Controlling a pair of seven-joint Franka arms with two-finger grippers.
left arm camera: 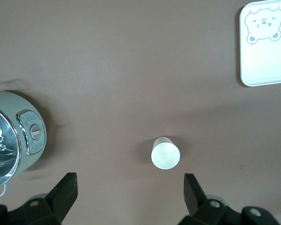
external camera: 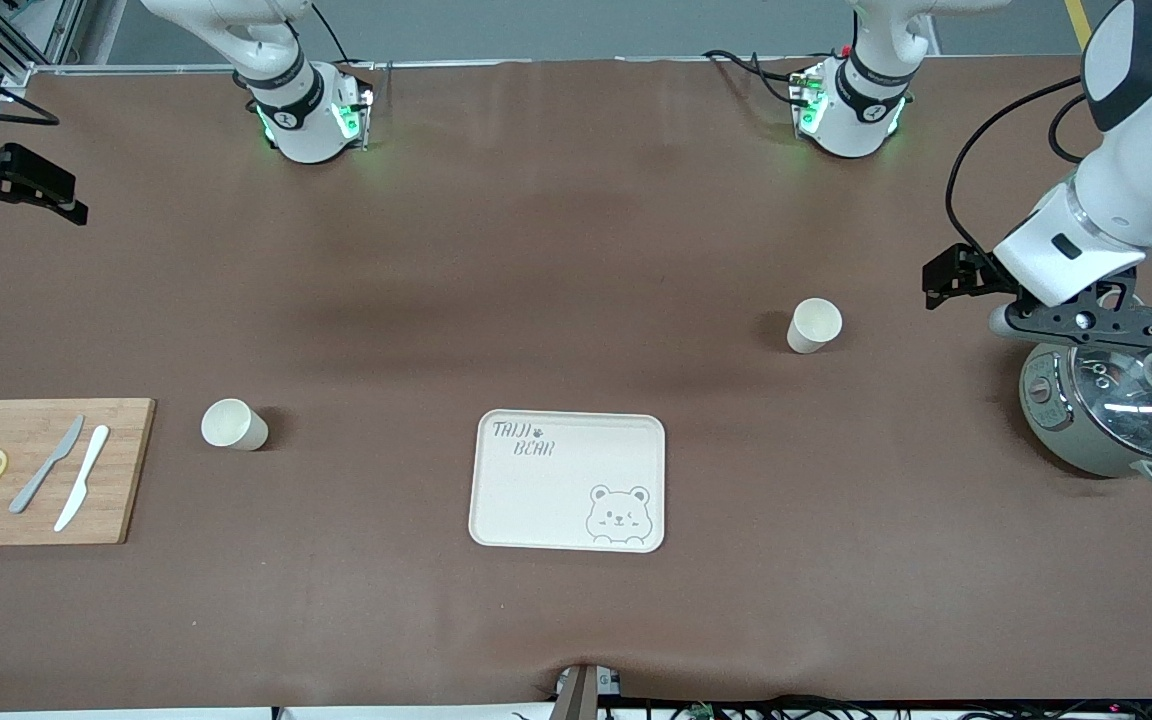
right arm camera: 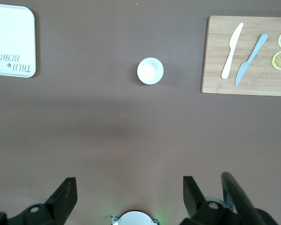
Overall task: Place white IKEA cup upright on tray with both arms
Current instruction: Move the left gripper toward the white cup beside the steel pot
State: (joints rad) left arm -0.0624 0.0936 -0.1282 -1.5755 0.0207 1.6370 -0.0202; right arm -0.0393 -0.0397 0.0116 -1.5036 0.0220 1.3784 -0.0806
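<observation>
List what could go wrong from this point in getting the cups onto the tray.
1. The left tool hangs beside the cooker; a careless swing toward the nearby cup might clip its glass lid.
2. Both that cup and the other cup, beside the cutting board, stand loose on the table; an off-centre close could tip one.
3. The tray is shallow, so a cup set near its rim may slide off.

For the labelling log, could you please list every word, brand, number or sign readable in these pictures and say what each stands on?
"TAIJI BEAR": printed on the tray, at the corner diagonally across from its bear face.
The panel on the cooker, with its dial: markings too small to read.
The marks on the arm bases: too blurred to read.
The two white cups, the cutting board and the knives: no text visible.
</observation>
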